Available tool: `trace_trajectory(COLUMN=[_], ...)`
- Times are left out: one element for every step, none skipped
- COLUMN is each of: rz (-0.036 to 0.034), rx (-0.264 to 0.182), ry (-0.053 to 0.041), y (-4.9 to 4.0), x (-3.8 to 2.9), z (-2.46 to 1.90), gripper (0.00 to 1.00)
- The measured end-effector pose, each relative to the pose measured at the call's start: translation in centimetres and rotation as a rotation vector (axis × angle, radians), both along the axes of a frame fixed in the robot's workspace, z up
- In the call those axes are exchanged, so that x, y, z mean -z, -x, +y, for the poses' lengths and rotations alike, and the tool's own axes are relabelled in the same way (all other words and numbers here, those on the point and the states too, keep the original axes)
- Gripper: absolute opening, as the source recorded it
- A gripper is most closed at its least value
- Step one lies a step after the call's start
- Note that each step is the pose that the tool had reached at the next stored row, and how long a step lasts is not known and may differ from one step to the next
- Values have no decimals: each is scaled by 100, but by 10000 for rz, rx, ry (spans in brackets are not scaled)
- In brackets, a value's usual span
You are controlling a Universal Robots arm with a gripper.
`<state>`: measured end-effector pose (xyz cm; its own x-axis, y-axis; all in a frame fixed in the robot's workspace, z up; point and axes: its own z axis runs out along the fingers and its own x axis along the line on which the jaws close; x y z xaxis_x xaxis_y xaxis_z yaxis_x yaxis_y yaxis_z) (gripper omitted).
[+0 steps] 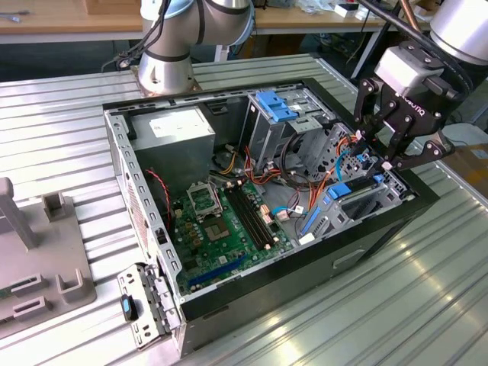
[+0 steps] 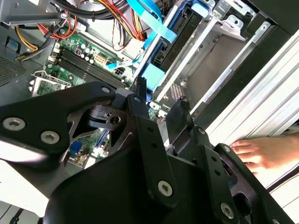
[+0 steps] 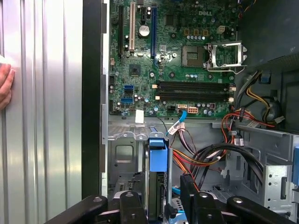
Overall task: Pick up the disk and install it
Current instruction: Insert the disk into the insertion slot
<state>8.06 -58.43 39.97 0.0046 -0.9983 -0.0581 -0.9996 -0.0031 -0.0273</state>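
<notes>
At the drive end of the open computer case [image 1: 122,145], which lies on its side on the ribbed metal bench [image 1: 427,305], the gripper [image 1: 379,156] hangs just above the drive cage [image 1: 381,206]. Its fingers [image 3: 133,205] stand apart. In the first wrist view they sit to either side of the disk [image 3: 158,186], and whether they touch it cannot be told. The disk stands on edge inside the cage with a blue rail end uppermost. How deeply it is seated does not show.

Orange and red cables [image 3: 205,161] loop close beside the cage, so a finger going down could snag one and drag a connector. If the disk sits slightly tilted, its blue rails would probably bind in the cage's guides, and a push might jam it or bend the thin sheet metal. A person's hand [image 2: 261,151] rests on the bench just beside the case wall, near the arm's working space, so a sideways move could strike it.
</notes>
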Motion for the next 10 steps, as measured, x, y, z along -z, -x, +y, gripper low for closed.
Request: trace_trajectory(rz=[0, 0, 0, 1, 0, 0, 0, 0, 0, 0], rx=[0, -2, -1, -1, -1, -1, -1, -1, -1, -1], ry=[-2, -2, -1, -1, 0, -1, 0, -1, 0, 0], y=[-6, -15, -24, -29, -31, -43, -58, -75, -92, -101], x=[1, 1, 1, 0, 0, 1, 0, 1, 0, 0], z=[0, 0, 0, 0, 0, 0, 0, 0, 0, 0], gripper=[44, 44, 44, 44, 44, 44, 44, 44, 44, 44])
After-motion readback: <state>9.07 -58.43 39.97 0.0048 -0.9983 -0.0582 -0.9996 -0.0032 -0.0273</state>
